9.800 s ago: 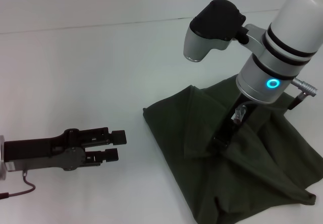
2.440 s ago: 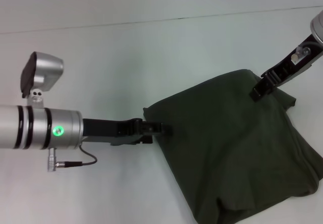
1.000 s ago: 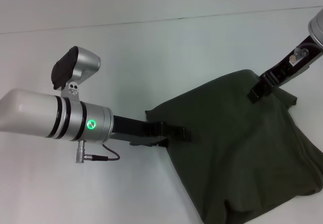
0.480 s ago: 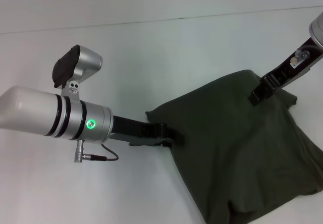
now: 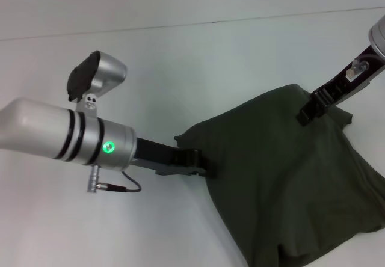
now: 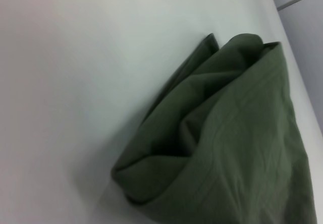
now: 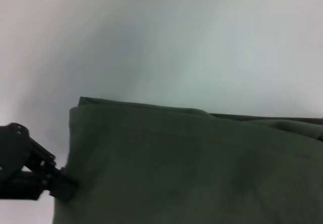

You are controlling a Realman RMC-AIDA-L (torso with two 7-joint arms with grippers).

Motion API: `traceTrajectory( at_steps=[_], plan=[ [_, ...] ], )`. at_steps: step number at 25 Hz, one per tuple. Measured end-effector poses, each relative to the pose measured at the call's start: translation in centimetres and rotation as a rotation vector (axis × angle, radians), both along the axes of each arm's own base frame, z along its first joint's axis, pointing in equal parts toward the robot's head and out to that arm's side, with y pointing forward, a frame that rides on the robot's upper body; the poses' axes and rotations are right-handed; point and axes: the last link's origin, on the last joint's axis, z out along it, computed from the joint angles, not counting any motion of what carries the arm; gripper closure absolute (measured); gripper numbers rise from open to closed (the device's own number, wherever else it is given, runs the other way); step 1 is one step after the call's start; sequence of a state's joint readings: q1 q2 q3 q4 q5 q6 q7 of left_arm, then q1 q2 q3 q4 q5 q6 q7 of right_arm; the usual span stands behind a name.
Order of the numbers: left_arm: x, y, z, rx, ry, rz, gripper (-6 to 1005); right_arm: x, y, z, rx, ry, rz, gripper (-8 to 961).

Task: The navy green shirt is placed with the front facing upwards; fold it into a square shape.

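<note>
Though it is meant to end up square, the navy green shirt (image 5: 289,177) lies as a lopsided, puffy bundle on the right half of the white table (image 5: 180,62), running off the near and right sides of the head view. Its left edge slants from a blunt corner toward the near side, and the left wrist view shows several loose layers rolled over each other at one corner.

The left hand (image 5: 201,166) is low on the table at that left edge, its tips against or under the cloth; it is closing to pinch fabric. The right hand (image 5: 305,115) rests on the far right part of the bundle, tips down on the cloth; its state cannot be told.

The likely trouble is that the layers slip. If either hand pulls or pushes with only the top ply caught, the plies beneath would stay put and the fold would skew or bunch. A hand sliding along the table could also drag the whole bundle instead of shaping it, since little seems to anchor it.

Open table lies to the left and far side of the shirt, giving the left arm plenty of room. To the right and near side the cloth leaves the view, so room there cannot be judged.
</note>
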State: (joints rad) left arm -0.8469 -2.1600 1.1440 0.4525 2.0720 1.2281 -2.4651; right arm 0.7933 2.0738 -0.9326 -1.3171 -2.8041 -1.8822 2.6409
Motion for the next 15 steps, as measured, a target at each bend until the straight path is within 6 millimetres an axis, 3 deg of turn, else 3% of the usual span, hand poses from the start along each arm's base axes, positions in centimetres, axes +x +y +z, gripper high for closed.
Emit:
traceTrajectory(
  at_steps=[6,15],
  plan=[
    [-2.2,0.3,3.0,0.032,-0.027,0.05,945,0.1,0.0,0.0,0.0,0.0,0.001,560],
    [-4.8,1.5,6.1,0.1,0.047,0.086,945,-0.2,0.1,-0.5,-0.013,0.001,0.002,561]
  ],
)
